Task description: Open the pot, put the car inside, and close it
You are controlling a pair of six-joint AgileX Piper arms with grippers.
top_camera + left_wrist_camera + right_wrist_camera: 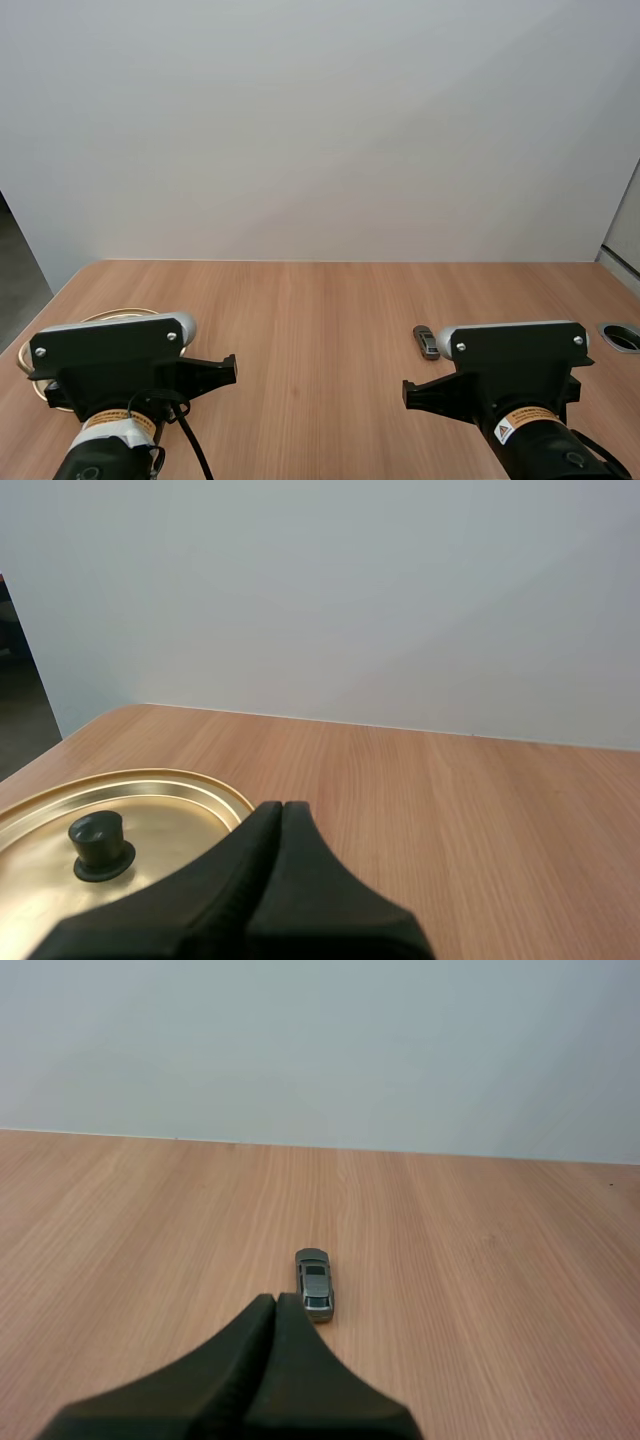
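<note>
Closest in, both arms hang low over the near edge of the desk (pixel 300 320), and it looks like a ready pose to me. The left jaws are pressed together with nothing in them, right over the near right side of the pot (pixel 215 788). My guess is that arm is lined up there because the lid (pixel 165 820) has to come off first. The lid is on, and its black knob (pixel 98 842) stands upright a bit left of the jaw tips.

Well out to the right of the pot, the right jaws are also together and empty. The little grey car (pixel 315 1285) is on that side too, on bare wood, well apart from the pot and nose pointing away from the arms. So one arm per job, I reckon.

Nothing lies between the pot and the car. Even farther right of the pot than the car there's a round cable hole (pixel 622 337), which doesn't seem to be in the way. Past the pot it's just open desk up to a plain wall (pixel 320 130).
</note>
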